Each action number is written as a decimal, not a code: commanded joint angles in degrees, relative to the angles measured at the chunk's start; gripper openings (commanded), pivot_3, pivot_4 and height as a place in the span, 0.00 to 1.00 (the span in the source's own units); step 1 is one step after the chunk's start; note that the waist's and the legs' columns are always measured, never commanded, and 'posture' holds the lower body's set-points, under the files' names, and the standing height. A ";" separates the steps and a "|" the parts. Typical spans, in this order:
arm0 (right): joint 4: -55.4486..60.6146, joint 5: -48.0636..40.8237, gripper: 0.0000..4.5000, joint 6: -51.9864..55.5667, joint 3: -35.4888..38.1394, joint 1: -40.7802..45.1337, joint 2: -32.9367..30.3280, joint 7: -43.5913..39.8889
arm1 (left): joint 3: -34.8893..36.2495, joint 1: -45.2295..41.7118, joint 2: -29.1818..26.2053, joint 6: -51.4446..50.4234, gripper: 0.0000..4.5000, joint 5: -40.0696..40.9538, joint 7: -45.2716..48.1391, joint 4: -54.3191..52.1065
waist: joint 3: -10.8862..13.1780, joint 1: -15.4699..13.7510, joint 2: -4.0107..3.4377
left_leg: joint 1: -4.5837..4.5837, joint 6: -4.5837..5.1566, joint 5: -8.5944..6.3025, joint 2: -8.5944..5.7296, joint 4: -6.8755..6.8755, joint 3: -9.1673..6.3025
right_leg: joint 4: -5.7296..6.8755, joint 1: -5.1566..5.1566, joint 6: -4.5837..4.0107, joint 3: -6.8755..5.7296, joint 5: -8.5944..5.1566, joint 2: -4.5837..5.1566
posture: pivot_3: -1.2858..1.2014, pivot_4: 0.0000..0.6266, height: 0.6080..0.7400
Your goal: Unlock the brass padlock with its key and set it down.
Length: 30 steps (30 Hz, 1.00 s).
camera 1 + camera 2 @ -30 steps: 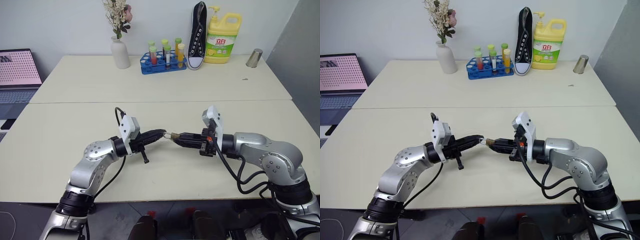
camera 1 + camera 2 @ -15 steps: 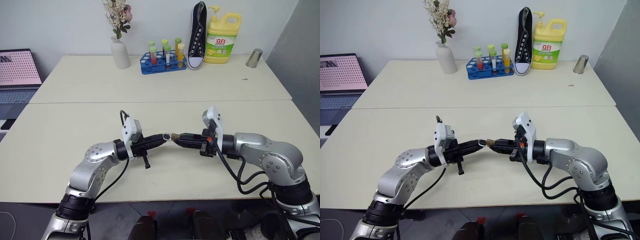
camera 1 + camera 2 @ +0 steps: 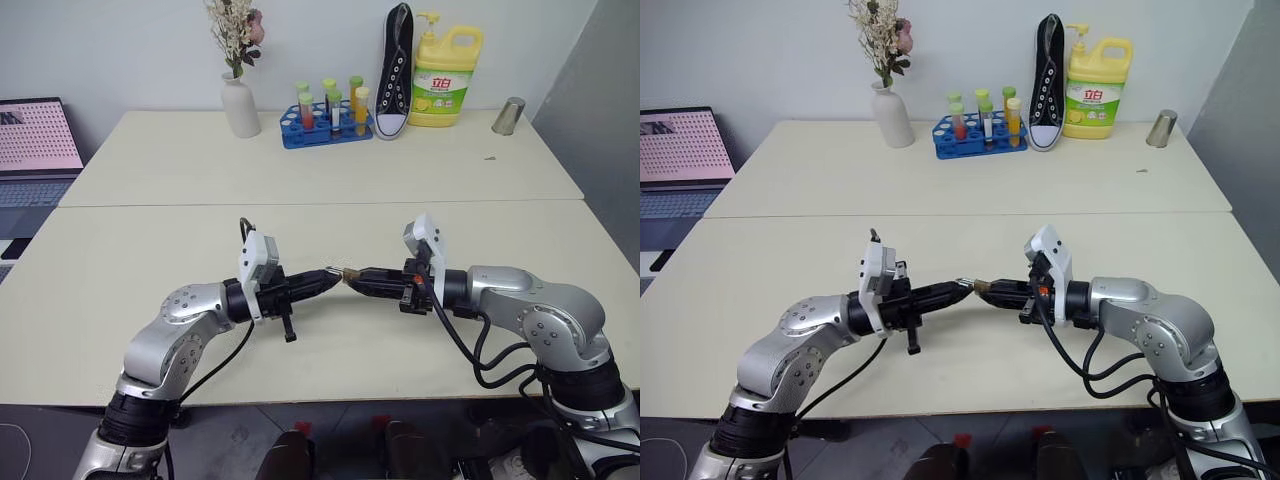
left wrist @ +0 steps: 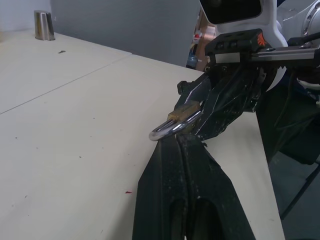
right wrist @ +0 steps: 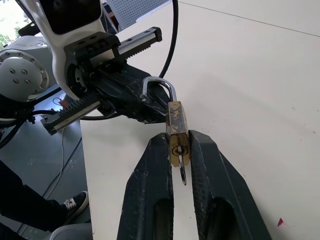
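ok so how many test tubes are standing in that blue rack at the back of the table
6 show in the blue rack, beside the shoe: three in the back row, three in front. More may be hidden behind them.

There is one brass padlock (image 5: 176,134) with one key (image 5: 182,174) in it. On the desk (image 3: 150,240) stand one vase (image 3: 240,106), one rack of tubes (image 3: 325,126), one shoe (image 3: 396,70), one soap bottle (image 3: 445,75) and one metal cup (image 3: 509,116). One laptop (image 3: 35,150) sits beside.
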<state>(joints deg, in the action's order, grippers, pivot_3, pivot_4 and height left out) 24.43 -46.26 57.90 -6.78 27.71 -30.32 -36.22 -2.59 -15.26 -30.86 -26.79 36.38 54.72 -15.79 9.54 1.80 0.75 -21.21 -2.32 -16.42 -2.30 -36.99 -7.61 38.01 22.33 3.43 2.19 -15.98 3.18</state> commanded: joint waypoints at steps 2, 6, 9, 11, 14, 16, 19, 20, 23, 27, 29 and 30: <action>0.83 -0.12 0.03 -0.65 0.54 0.18 0.04 -1.03 | 2.48 -0.42 -0.68 -4.27 0.00 4.73 -0.56 -4.12 | 0.00 0.01 0.00 | 0.00 0.00 0.00 0.00 0.00 0.00 | 0.00 0.00 0.00 0.00 0.00 0.00 | 0.52 0.24 1.00; 0.78 -0.10 0.03 -0.61 0.55 0.19 0.11 -1.04 | 3.15 -0.55 -1.27 -6.24 0.00 6.05 -0.74 -4.88 | 0.00 0.01 0.00 | 0.00 0.00 0.00 0.00 0.00 0.00 | 0.00 0.00 0.00 0.00 0.00 0.00 | 0.52 0.24 1.00; 0.71 -0.05 0.03 -0.61 0.51 0.16 0.17 -1.08 | 4.83 -1.50 -1.39 -9.51 0.00 8.75 -1.79 -4.64 | 0.00 0.02 0.00 | 0.00 0.00 0.00 0.00 0.00 0.00 | 0.00 0.00 0.00 -0.01 0.00 -0.01 | 0.52 0.24 1.00; 0.72 -0.05 0.03 -0.60 0.45 0.17 0.18 -1.17 | 5.16 -2.21 -0.97 -9.97 0.00 8.88 -2.52 -4.15 | 0.00 0.00 0.00 | 0.00 0.00 0.00 0.00 0.00 -0.01 | 0.00 0.00 0.00 -0.01 0.00 0.00 | 0.52 0.24 1.00; 0.78 -0.08 0.03 -0.59 0.44 0.14 0.26 -1.17 | 5.17 -2.42 -0.49 -10.02 0.00 8.65 -3.17 -4.04 | 0.00 0.00 0.00 | 0.00 0.00 0.00 0.00 0.00 0.00 | -0.01 -0.01 0.00 0.00 0.00 0.00 | 0.52 0.24 1.00; 0.87 -0.12 0.03 -0.57 0.45 0.06 0.28 -1.16 | 5.20 -2.21 0.02 -9.63 0.00 8.39 -3.60 -3.88 | 0.00 0.01 0.00 | 0.00 -0.01 0.01 0.00 0.00 0.00 | -0.01 -0.01 0.00 0.00 0.00 0.00 | 0.52 0.24 1.00; 0.96 -0.21 0.03 -0.40 0.49 0.04 0.25 -1.09 | 4.50 -1.72 0.34 -8.74 0.00 7.59 -2.79 -3.35 | 0.00 0.00 0.00 | 0.00 -0.02 0.01 0.00 0.00 0.00 | -0.02 0.00 0.00 0.00 0.00 0.00 | 0.52 0.24 1.00; 0.98 -0.20 0.03 -0.39 0.47 0.07 0.23 -1.09 | 4.25 -1.48 0.07 -8.43 0.00 7.28 -2.22 -3.39 | 0.00 0.00 0.00 | 0.00 -0.02 0.01 0.00 0.00 0.00 | -0.02 0.00 0.00 0.00 0.00 0.00 | 0.52 0.24 1.00; 0.88 -0.11 0.03 -0.38 0.48 0.13 0.13 -1.11 | 4.04 -0.45 -1.33 -6.89 0.00 5.75 -0.49 -3.74 | 0.00 0.02 0.00 | 0.00 -0.02 0.01 0.00 0.01 0.01 | -0.02 0.00 0.00 0.01 0.00 0.00 | 0.52 0.24 1.00; 0.20 -0.34 0.03 0.25 1.01 0.32 -0.03 -0.85 | 4.91 2.30 -5.21 -2.45 0.00 1.74 2.89 -4.55 | 0.00 0.05 0.00 | 0.01 -0.01 0.00 -0.01 0.02 0.02 | -0.03 0.00 0.00 0.01 0.00 0.00 | 0.52 0.24 1.00; -0.99 -0.68 0.03 1.16 1.40 0.84 -0.11 -0.83 | 3.88 4.79 -9.10 7.36 0.00 -5.80 6.67 -3.19 | 0.00 0.10 0.00 | 0.02 -0.01 0.00 -0.01 0.03 0.04 | -0.03 0.01 -0.01 0.03 0.00 -0.01 | 0.52 0.24 1.00; -2.10 -0.91 0.03 2.01 1.44 1.41 -0.19 -0.93 | 2.28 6.44 -11.61 16.77 0.00 -12.08 9.66 -0.90 | 0.01 0.10 -0.01 | 0.02 -0.02 0.00 0.00 0.04 0.05 | -0.03 0.02 -0.01 0.04 -0.01 -0.01 | 0.52 0.24 1.00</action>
<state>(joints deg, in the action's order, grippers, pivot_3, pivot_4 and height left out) 22.66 -46.32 59.02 -6.76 28.00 -30.32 -36.68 0.70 -10.03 -40.05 -21.46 31.84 60.29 -17.59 9.55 1.90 0.74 -21.19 -2.34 -16.42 -2.31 -36.93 -7.55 37.96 22.35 3.41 2.23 -15.98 3.17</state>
